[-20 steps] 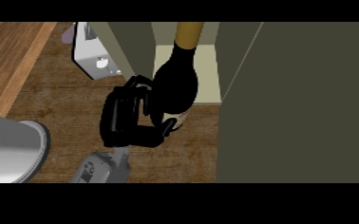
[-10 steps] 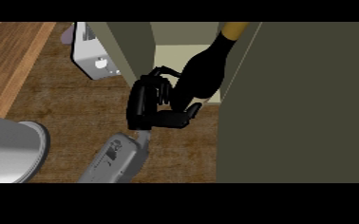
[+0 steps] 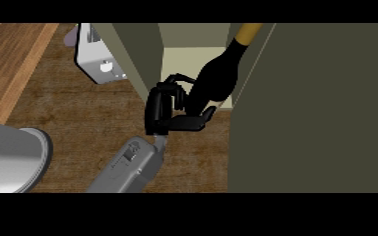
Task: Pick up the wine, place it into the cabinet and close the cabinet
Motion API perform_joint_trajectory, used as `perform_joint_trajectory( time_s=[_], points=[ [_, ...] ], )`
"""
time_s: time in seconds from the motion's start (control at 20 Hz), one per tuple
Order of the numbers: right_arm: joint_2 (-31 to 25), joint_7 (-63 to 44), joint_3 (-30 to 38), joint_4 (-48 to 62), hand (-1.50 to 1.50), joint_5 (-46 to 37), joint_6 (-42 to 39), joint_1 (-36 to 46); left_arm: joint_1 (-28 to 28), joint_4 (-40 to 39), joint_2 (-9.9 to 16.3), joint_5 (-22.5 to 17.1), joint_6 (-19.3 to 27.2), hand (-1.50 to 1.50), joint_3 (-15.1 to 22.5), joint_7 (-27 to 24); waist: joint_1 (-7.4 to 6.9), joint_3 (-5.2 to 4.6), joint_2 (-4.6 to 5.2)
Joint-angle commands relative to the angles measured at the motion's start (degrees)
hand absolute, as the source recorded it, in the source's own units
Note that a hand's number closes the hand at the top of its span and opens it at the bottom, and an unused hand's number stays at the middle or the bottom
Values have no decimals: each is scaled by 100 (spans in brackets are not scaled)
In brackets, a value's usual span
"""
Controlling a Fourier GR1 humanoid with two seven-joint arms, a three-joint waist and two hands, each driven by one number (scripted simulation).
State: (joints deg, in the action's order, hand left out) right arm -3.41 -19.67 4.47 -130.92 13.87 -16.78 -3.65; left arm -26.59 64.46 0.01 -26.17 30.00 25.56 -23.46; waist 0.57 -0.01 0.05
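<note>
A tall olive-green cabinet (image 3: 310, 105) fills the right side of the view, its large door panel standing open toward me and its pale inner shelf (image 3: 193, 60) visible between the door and a second green panel (image 3: 140, 55) on the left. Below it spreads the dark wood-grain counter (image 3: 66, 110), with a lighter wooden strip (image 3: 22, 65) running along the far left edge. A rounded grey metal object (image 3: 18, 160) sits at the lower left, partly cut off by the edge. A white appliance (image 3: 100, 60) with a round knob rests on the counter just left of the cabinet. One grey forearm (image 3: 129, 167) rises from the bottom edge; which arm it is cannot be told from here. Its black hand (image 3: 166, 112) has fingers and thumb curled round the lower body of the dark wine bottle (image 3: 218, 75). The bottle tilts to the right, its yellow-capped neck pointing into the cabinet opening, its body over the front edge of the shelf.
</note>
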Motion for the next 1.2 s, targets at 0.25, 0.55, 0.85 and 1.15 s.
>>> perform_joint_trajectory(
  time_s=[0.25, 0.55, 0.85, 1.15],
  points=[
    [-145, -21, 237, -181, -150, 227, -162, -195, -181, -947, -1, -730, 10, 150, 241, -771, 10, 0, 0],
    [-165, 50, 396, 168, -150, 378, -127, 84, -225, -1553, 0, -1239, -410, 150, -41, -1312, 9, 0, 7],
    [-60, -49, 177, -73, -150, 356, -154, -183, -757, -2491, -1, -1908, -1278, 150, -304, -1539, 55, -2, 13],
    [27, 160, 7, 233, -150, 13, -156, -43, -1070, -2641, -1, -2165, -1157, 150, 89, -1515, 29, -1, 6]
  ],
)
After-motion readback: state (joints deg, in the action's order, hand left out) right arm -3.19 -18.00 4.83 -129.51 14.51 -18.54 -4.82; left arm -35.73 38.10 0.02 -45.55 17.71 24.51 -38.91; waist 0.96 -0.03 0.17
